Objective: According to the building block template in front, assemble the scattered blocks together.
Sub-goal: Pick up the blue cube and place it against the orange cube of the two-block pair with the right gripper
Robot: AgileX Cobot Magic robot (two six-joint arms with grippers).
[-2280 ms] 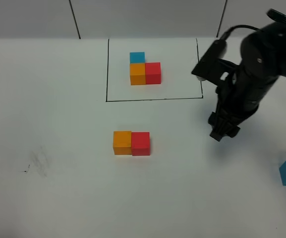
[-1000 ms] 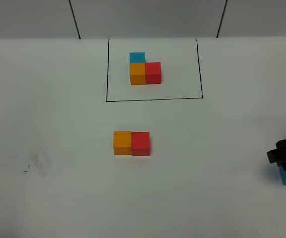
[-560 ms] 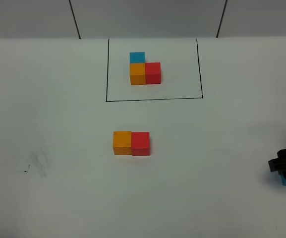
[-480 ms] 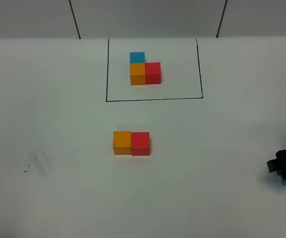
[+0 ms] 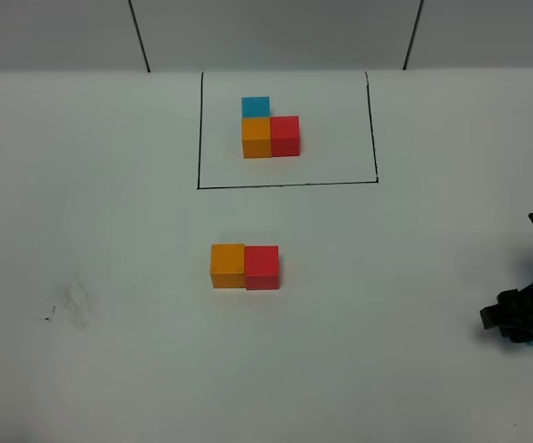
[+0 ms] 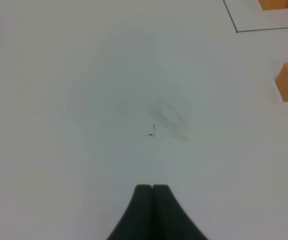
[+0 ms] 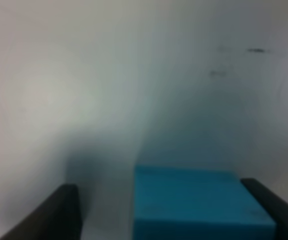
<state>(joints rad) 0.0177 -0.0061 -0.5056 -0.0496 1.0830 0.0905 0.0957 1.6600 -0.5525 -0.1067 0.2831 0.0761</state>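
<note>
— Spotting the black right gripper [image 5: 517,318] shifted since earlier: gone from 3 o'clock of the black-lined template rectangle [image 5: 284,185], now crouching at the 4 o'clock edge of the white table [image 5: 109,231], nearly covering the light blue matte cube [image 7: 198,205].

— Pinching it yet?

— Not pinching, judging by the wrist view. Standing spread, straddling the cube, leaving a clear gap at one finger [image 7: 59,215]; touching or just beside it at the other, cannot tell which.

— And the left gripper [image 6: 152,189]?

— Idling pressed together, holding nothing, hanging near a faint dark smudge [image 6: 153,131] toward 8 o'clock.

— Working on which step?

— Probably fetching the last loose piece. Already lying joined at centre: the orange matte cube [image 5: 228,265] touching the red matte cube [image 5: 262,267] at its 3 o'clock, matching the template.

— Calling for what next?

— Closing squarely, lifting, carrying toward 10 o'clock, setting blue flush at 12 o'clock of orange without nudging the pair.
</note>
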